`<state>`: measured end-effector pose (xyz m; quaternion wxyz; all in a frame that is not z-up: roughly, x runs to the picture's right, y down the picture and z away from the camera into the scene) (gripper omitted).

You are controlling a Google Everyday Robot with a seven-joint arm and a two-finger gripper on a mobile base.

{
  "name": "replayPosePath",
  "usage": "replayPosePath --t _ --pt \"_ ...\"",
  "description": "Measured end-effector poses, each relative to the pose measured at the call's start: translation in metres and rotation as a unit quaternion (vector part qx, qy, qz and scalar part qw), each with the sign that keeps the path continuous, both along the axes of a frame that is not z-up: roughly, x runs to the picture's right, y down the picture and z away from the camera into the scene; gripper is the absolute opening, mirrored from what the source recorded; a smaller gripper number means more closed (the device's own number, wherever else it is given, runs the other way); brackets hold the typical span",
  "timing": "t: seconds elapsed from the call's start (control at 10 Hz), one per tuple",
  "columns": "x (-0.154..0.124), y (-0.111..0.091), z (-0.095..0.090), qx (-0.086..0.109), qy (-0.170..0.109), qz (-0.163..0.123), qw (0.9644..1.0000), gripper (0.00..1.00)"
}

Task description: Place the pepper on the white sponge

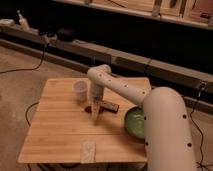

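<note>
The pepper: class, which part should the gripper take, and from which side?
Its middle, from straight above, jaws across the long axis: the pepper lies flat on the table, long and narrow, so a grip at an end might slip. The gripper hangs open just in front of it, beside the brown block.

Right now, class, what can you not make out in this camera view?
The pepper: mostly hidden by the gripper, low in front of it beside the brown block.
The green bowl: right side covered by the robot's arm.
The white sponge: surface detail too small to tell.
Contact between gripper and pepper: unclear.
</note>
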<state>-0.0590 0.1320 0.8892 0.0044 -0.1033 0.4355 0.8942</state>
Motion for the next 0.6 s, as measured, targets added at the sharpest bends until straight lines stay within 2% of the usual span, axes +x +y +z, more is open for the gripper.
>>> replayPosePath --t 0.1,0.2,0.6 --pt "0.001 0.003 0.002 -0.005 0.005 -0.003 1.0 0.8" --pt "0.004 0.004 0.005 -0.008 0.014 -0.007 0.9998 0.75" --pt "0.022 0.001 0.017 -0.014 0.05 -0.005 0.9987 0.38"
